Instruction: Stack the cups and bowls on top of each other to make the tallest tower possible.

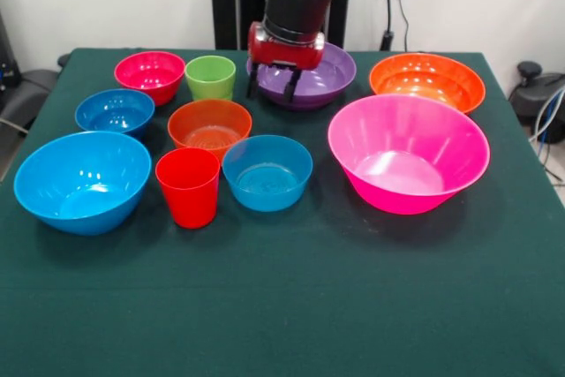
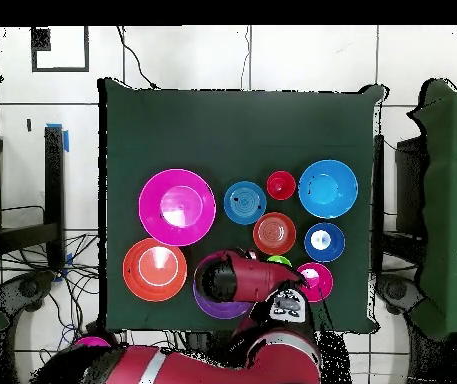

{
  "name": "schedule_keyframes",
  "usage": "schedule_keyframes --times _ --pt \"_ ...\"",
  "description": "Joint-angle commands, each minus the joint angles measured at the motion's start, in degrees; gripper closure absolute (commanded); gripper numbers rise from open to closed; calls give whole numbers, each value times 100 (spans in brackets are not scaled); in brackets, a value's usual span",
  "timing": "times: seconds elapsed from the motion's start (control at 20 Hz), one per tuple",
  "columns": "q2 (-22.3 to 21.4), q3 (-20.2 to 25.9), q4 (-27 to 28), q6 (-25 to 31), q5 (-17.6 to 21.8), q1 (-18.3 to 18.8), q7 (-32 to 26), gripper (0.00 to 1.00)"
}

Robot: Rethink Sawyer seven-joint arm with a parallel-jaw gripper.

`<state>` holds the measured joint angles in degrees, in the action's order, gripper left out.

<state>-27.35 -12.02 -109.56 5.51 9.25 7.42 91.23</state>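
Front view: the gripper (image 1: 272, 83) hangs over the left rim of the purple bowl (image 1: 322, 77), its dark fingers spread apart and grasping nothing. No tower is built: every bowl and cup stands singly on the green table (image 1: 291, 306). The hot-pink bowl (image 1: 408, 153) sits right of centre, the large orange bowl (image 1: 428, 81) behind it. The red cup (image 1: 188, 187) stands between the large light-blue bowl (image 1: 82, 181) and a smaller blue bowl (image 1: 267, 172); the green cup (image 1: 210, 78) stands beside the magenta bowl (image 1: 150, 75).

You have 8 bowls on the table (image 1: 291, 306): 1 hot pink (image 1: 409, 153), 1 purple (image 1: 328, 74), 1 magenta (image 1: 150, 75), 2 orange (image 1: 427, 82) (image 1: 210, 124) and 3 blue (image 1: 82, 181) (image 1: 115, 112) (image 1: 267, 172). You also have 2 cups, 1 red (image 1: 188, 187) and 1 green (image 1: 210, 78).
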Motion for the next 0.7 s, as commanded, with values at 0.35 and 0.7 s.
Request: schedule_keyframes --times 0.35,0.7 --pt "259 989 401 -224 316 825 412 0" --pt "389 1219 493 -197 505 1259 323 0"
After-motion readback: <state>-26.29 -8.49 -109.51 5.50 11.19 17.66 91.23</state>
